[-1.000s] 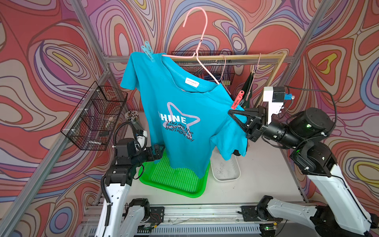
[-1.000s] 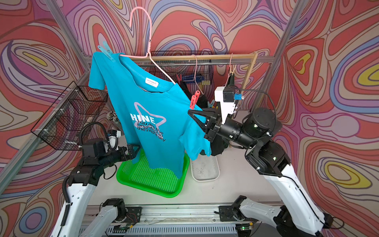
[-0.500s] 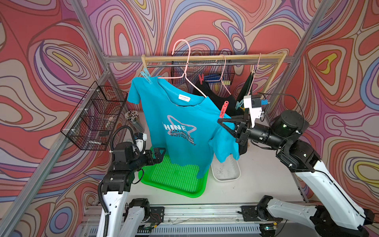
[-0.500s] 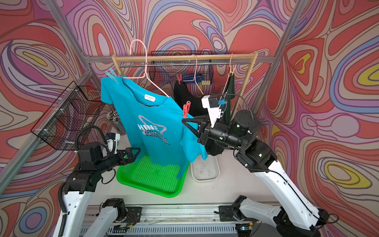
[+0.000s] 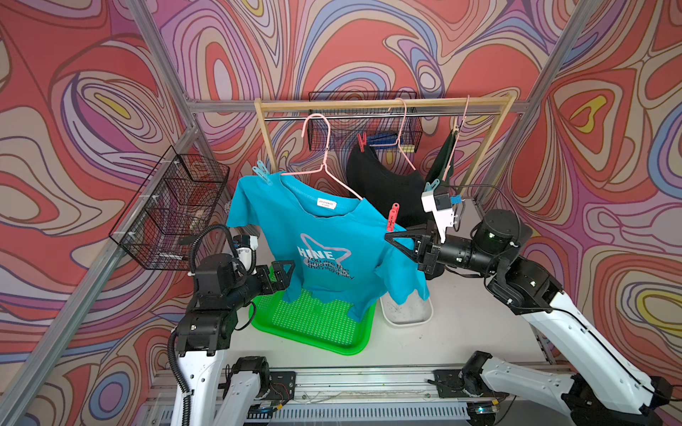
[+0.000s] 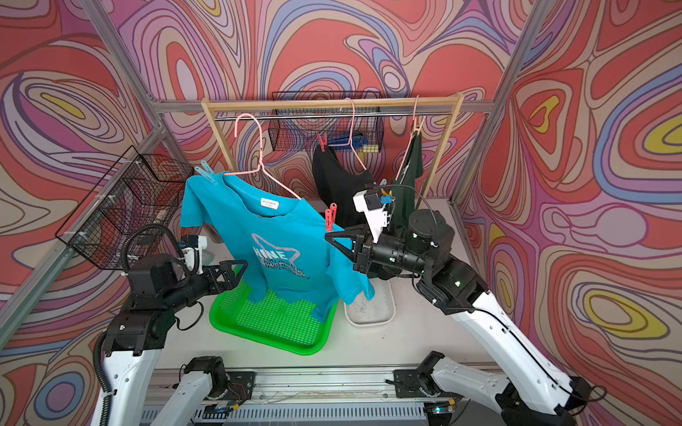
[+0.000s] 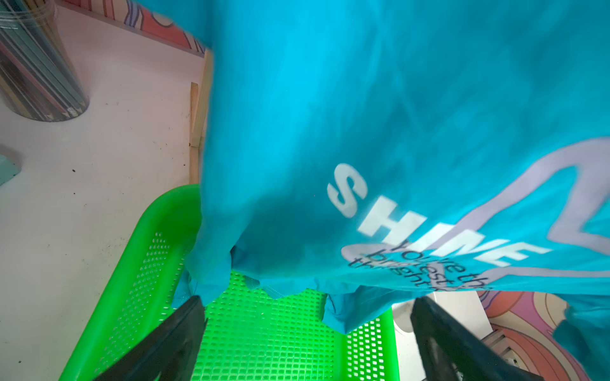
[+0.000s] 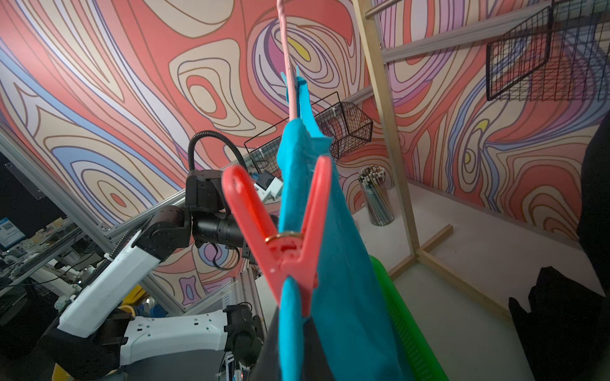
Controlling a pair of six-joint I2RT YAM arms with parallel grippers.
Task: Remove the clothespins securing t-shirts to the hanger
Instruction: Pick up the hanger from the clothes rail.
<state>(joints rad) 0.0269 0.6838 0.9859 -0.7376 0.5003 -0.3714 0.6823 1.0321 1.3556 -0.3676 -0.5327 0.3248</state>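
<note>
While the right claw pinches the "SHINE" shirt, the left claw gapes wide.

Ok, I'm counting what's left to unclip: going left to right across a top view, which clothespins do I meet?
light blue clothespin on the turquoise t-shirt → upper red clothespin on the black t-shirt → lower red clothespin on the turquoise shirt's other shoulder → second light blue clothespin
</note>
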